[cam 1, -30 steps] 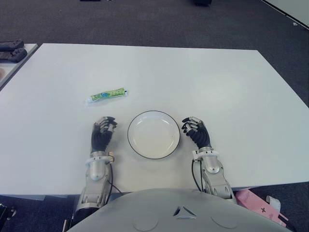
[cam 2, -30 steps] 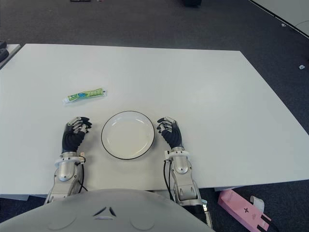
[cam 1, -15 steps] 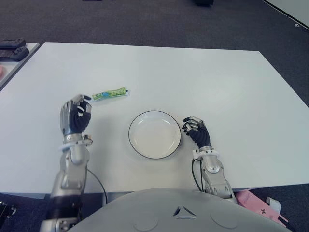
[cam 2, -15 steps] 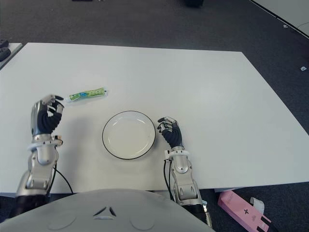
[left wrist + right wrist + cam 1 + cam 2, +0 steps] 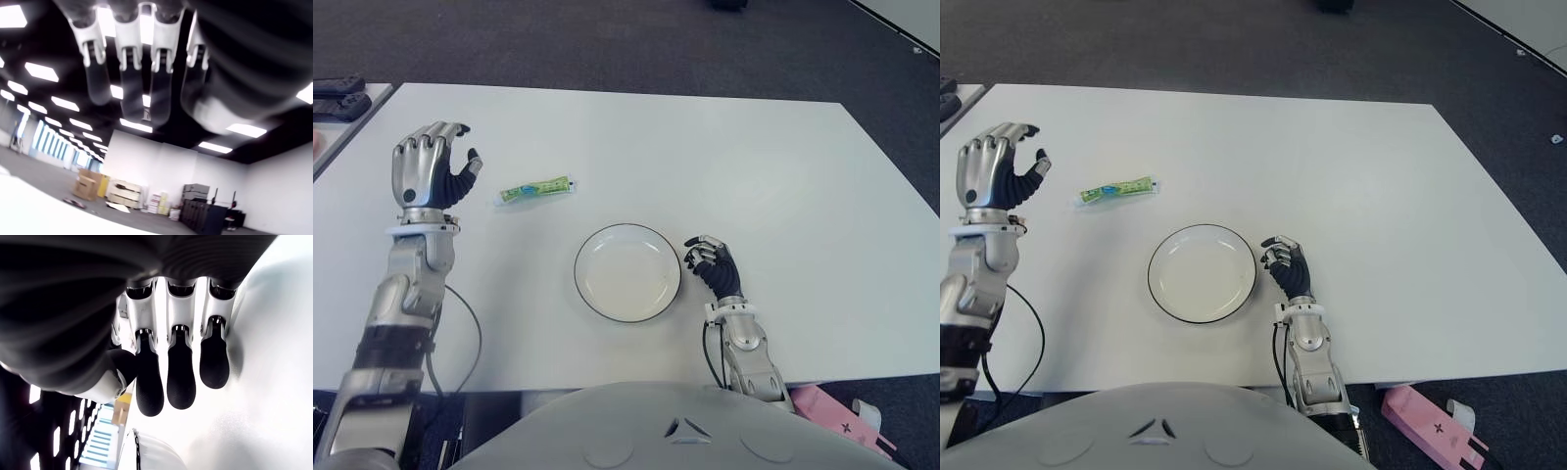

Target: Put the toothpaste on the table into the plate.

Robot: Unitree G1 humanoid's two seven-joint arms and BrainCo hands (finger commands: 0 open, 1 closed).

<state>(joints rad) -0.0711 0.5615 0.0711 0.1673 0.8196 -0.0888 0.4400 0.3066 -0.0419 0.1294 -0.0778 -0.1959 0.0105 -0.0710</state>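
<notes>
Left eye view shows the toothpaste (image 5: 535, 189) lying flat on the table (image 5: 724, 166), up and to the left of the plate (image 5: 626, 271) and well apart from it. Its long axis runs roughly left to right, the end toward the plate side slightly raised in the view. The left hand (image 5: 429, 164) is raised, just beside the tube on the side away from the plate, fingers loosely spread and holding nothing. It is clearly the nearer hand; the tube lies to its right. How far above the table it stands cannot be judged with confidence. The right hand (image 5: 714, 267) shows just beside the plate's right rim, fingers curled and empty.
</notes>
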